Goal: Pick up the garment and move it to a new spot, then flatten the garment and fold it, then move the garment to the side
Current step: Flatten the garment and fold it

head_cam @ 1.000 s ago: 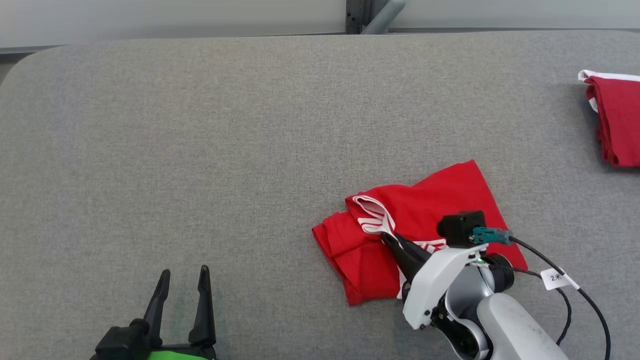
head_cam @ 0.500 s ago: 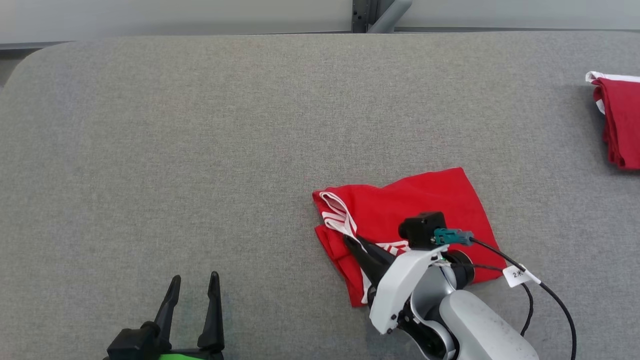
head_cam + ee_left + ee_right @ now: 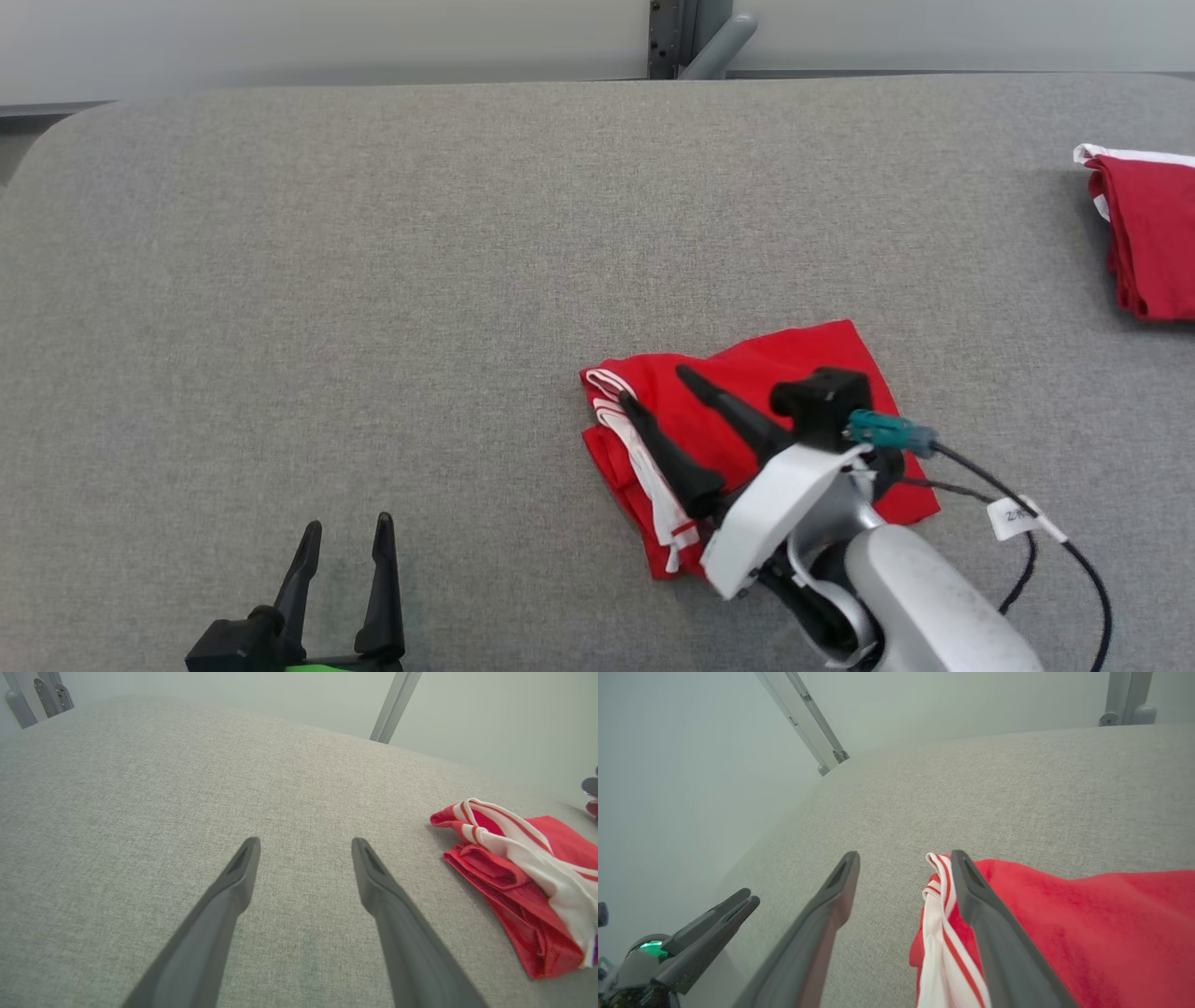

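Observation:
The garment (image 3: 812, 359) is red with white-striped trim and lies bunched and folded over on the grey table (image 3: 373, 280), right of centre. My right gripper (image 3: 653, 385) hovers over its left part with the jaws open and nothing between them. In the right wrist view, my right gripper (image 3: 904, 855) has one finger over the striped edge of the garment (image 3: 1064, 914) and the other over bare table. My left gripper (image 3: 347, 522) stands open and empty at the lower left, well apart from the cloth. The left wrist view has my left gripper (image 3: 304, 842) over bare table, with the garment (image 3: 514, 858) off to its right.
A second red cloth (image 3: 1153, 233) with a white edge lies folded at the table's far right. A black cable (image 3: 1027, 523) with a white tag trails from my right wrist. A metal post (image 3: 695, 37) stands behind the table's back edge.
My right gripper has opened and let go of the garment, whose striped edge now lies further left. The left arm has barely moved; the camera shifted slightly.

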Available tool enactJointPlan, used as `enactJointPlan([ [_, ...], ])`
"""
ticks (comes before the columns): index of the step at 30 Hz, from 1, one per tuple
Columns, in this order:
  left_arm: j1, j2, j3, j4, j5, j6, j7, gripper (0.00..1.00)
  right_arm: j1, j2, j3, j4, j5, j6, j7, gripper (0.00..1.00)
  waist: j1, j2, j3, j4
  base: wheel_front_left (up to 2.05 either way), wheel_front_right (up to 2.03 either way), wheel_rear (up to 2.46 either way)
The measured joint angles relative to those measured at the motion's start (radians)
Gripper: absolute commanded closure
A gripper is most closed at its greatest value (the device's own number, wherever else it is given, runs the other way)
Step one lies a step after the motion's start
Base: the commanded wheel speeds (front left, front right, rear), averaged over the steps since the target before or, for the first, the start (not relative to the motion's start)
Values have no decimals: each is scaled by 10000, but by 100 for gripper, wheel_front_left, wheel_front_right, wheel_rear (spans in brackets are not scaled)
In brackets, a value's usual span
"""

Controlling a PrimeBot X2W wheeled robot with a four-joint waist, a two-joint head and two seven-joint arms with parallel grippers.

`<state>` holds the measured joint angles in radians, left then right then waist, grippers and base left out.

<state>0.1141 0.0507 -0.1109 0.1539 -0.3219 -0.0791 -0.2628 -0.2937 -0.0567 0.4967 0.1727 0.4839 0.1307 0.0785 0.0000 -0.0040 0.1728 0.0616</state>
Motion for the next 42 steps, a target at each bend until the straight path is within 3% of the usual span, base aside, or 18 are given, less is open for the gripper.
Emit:
enactJointPlan([
  [4,88,0,82,-23,29,0,0,0,117,-522,-1166,-1133,-453,-2,-173,0,0,0,-88,-72,0,0,0],
  [5,83,0,73,-42,46,0,2,0,95,-713,-1440,-1202,-769,0,-272,18,0,0,-87,-80,0,0,0],
  [6,81,0,59,-44,59,-2,2,0,81,-830,-1724,-1124,-915,0,-334,64,0,0,-84,-77,0,0,0],
  [7,81,0,31,-33,59,-12,2,0,76,-932,-1950,-938,-1064,-2,-380,96,0,1,-84,-68,0,0,0],
  [8,73,0,4,-29,59,-17,0,0,49,-1064,-2029,-725,-1310,-2,-428,100,0,1,-79,-45,0,0,0],
  [16,28,-2,-155,67,-31,-40,0,0,-190,-1087,-1779,2000,-1937,-2,-1133,100,0,1,35,290,0,0,0],
  [22,14,0,-94,96,-79,-29,2,0,-181,-589,-545,3241,-2125,0,-2002,100,0,0,82,617,0,0,0],
  [37,20,0,-75,259,-205,19,2,0,-414,-8,1799,4376,-2192,2,-2945,100,0,0,-16,787,0,0,0],
  [42,63,0,-31,138,-201,75,2,0,-416,15,1923,4408,-1941,2,-3106,100,0,1,-178,685,0,0,0],
])
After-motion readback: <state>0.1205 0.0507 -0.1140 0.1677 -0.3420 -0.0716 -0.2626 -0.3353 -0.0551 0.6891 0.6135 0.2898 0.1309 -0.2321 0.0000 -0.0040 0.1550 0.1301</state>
